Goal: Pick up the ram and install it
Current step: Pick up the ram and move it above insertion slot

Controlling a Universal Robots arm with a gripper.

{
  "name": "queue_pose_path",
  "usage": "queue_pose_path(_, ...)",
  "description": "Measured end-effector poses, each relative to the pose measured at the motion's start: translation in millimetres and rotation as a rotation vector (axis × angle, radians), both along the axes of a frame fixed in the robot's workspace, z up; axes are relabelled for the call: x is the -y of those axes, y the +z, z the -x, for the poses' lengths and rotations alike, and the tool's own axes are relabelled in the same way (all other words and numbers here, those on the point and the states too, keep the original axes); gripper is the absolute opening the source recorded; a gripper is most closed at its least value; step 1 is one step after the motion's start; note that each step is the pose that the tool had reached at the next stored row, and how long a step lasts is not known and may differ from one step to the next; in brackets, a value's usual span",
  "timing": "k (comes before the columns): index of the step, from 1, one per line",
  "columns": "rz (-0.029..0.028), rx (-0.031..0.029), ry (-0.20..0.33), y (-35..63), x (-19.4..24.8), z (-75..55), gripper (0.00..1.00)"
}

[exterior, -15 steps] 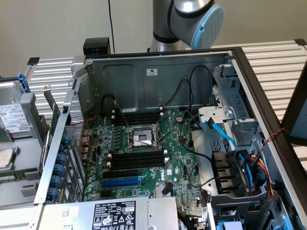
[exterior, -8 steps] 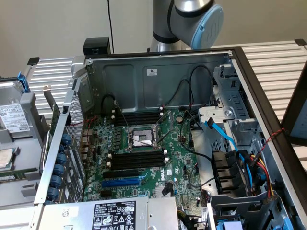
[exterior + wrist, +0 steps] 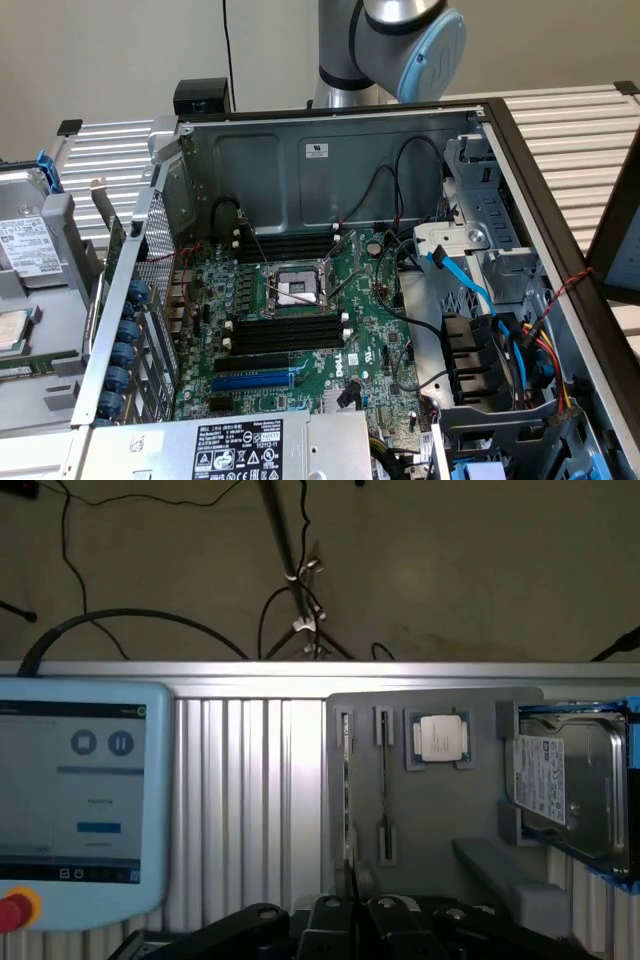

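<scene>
Exterior view: ribbed aluminium worktop [image 3: 580, 130] carrying an open grey steel computer case [image 3: 300, 160], lid off. The green motherboard [image 3: 370, 300] lies flat inside, with a "DELL" logo near its lower edge. On it are the long black memory slots with white end clips [image 3: 290, 332], and a blue expansion slot [image 3: 255, 381] sits just below them. The white power-supply label [image 3: 235, 447] carries print too small to read.

The grey robot arm with a blue joint cap [image 3: 400, 40] rises behind the case's back wall.

Wrist view: looks across the same ribbed worktop. A pale blue teach pendant [image 3: 80, 790] has its screen lit, showing two round icons and text that cannot be read; its red stop button [image 3: 12, 910] sits at one corner. A flat grey parts tray [image 3: 440, 820] lies beside the pendant. On the tray are a silver hard drive in a blue carrier [image 3: 565, 785], its label unreadable, and a square silver processor chip [image 3: 440, 737].

The ram [image 3: 346, 780], a thin green stick, stands on edge in a tray groove, well clear of the case.

The black hand [image 3: 352, 885] is clenched, its tip at the ram's near end. Contact cannot be told.
</scene>
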State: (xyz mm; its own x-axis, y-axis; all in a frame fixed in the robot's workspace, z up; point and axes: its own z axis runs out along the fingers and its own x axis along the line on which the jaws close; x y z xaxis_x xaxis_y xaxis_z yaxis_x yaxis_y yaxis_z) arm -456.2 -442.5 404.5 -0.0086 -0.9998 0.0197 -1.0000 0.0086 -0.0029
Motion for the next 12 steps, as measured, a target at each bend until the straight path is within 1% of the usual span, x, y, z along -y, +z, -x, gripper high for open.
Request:
queue_pose_path(2, 0.0059, 0.0003, 0.000, 4.6, -0.1, 0.0, 0.12)
queue_pose_path(3, 0.0072, 0.0005, 0.000, 4.8, -0.1, 0.0, 0.12)
queue_pose_path(7, 0.0087, 0.0004, 0.000, 4.8, -0.1, 0.0, 0.12)
queue_pose_path(11, 0.0088, 0.0004, -0.001, 5.2, -0.2, -0.8, 0.12)
queue_pose_path(12, 0.0088, 0.0012, -0.002, 5.7, -0.6, -1.6, 0.12)
